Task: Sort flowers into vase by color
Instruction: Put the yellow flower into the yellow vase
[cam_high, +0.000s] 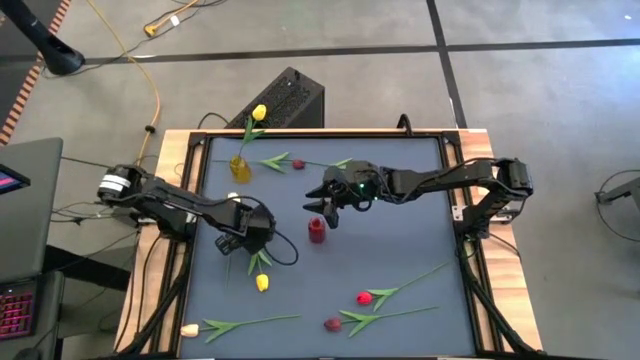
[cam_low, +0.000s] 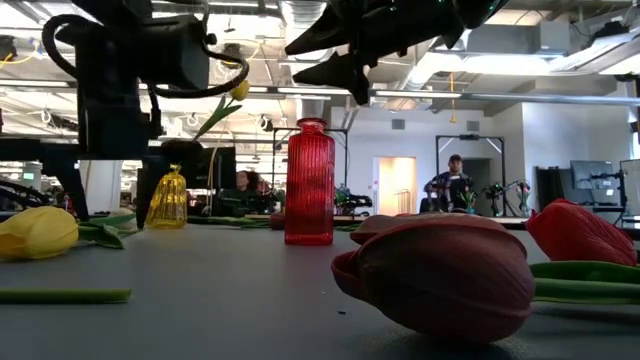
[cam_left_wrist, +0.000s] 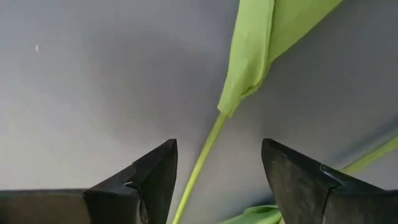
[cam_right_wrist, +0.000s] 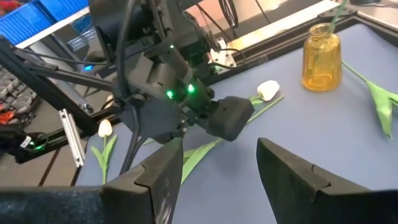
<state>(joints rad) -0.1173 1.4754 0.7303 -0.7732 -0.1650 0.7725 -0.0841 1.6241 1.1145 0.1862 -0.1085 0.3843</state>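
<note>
While the left gripper (cam_left_wrist: 214, 180) straddles the yellow tulip's stem (cam_left_wrist: 200, 163), jaws wide, closing off-centre could flick it away.

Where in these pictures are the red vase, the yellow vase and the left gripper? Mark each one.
red vase (cam_low: 309, 185): low view, middle of its ribbed body.
yellow vase (cam_high: 240, 168): high view, its glass body.
left gripper (cam_left_wrist: 214, 171): left wrist view, midway between its open fingertips, on the green stem.

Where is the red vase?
In the high view the red vase stands upright near the mat's middle, just below the right gripper, right of the left gripper.
</note>
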